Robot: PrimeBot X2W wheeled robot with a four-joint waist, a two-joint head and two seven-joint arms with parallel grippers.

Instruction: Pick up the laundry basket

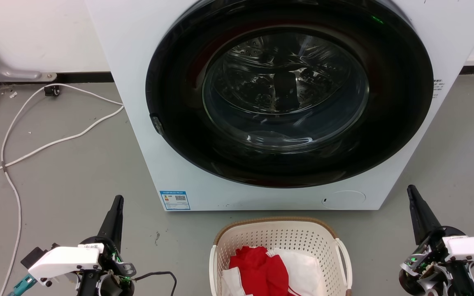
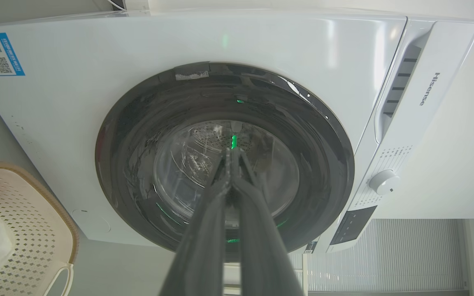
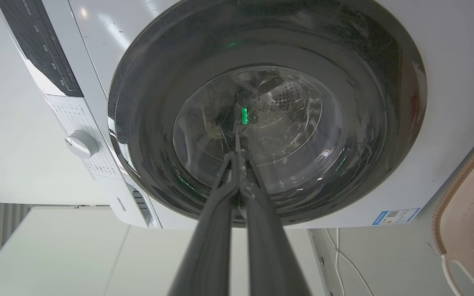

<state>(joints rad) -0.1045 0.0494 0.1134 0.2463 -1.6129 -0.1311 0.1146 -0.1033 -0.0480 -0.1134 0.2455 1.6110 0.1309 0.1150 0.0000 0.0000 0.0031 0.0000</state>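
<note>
Fronting one washer (image 1: 138, 123), one laundry basket (image 1: 278, 238).

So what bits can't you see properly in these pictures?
- Laundry basket: its near end is cut off by the head view's bottom edge.
- Anything under the red cloth and white cloth: hidden by them, head view.
- Blue label on the washing machine: print too small, head view.
- Drum contents: blurred by reflections on the door glass, all views.
</note>
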